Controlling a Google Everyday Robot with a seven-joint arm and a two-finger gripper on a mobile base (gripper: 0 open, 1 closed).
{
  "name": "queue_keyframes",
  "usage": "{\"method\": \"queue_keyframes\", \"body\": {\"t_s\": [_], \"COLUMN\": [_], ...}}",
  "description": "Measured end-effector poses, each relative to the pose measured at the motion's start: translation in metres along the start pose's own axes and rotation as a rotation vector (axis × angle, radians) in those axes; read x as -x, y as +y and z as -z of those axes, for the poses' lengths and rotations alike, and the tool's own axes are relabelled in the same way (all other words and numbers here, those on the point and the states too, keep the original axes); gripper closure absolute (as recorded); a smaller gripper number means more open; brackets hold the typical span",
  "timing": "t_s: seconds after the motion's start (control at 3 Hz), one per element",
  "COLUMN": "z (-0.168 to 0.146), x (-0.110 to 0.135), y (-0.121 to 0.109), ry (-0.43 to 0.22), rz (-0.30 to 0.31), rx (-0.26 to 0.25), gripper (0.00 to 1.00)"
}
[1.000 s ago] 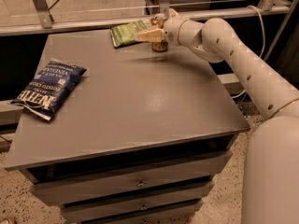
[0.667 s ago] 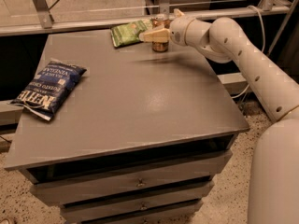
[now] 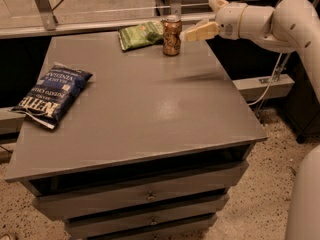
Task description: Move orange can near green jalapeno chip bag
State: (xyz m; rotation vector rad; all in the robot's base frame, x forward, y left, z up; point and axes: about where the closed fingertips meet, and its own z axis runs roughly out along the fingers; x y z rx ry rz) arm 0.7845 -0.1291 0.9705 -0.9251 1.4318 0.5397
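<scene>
Orange can (image 3: 171, 35) is stood upright beside green jalapeno chip bag (image 3: 141, 35); hand (image 3: 198, 18) is held spread alongside; blue chip bag (image 3: 52, 95) is lettered "Kettle".

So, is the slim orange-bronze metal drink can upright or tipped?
Upright: the orange can stands, silver top up; the open gripper is beside it.

Dim light; table (image 3: 150, 109) glare; pincer (image 3: 197, 18) beside orange can (image 3: 172, 33) casts faint shadow.

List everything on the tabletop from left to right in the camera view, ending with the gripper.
From the left: blue chip bag → green jalapeno chip bag → orange can → gripper, open, just right of the can.
</scene>
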Motion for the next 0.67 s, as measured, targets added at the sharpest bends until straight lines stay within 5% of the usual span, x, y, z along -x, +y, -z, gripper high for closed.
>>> {"method": "queue_keyframes", "body": {"t_s": [0.33,0.67], "z": [0.052,0.058], "x": [0.014,0.01], "y": [0.018,0.041], "ry": [-0.005,0.007], "rz": [0.063,0.07], "rx": [0.098,0.189], "gripper": [0.0,0.0]}}
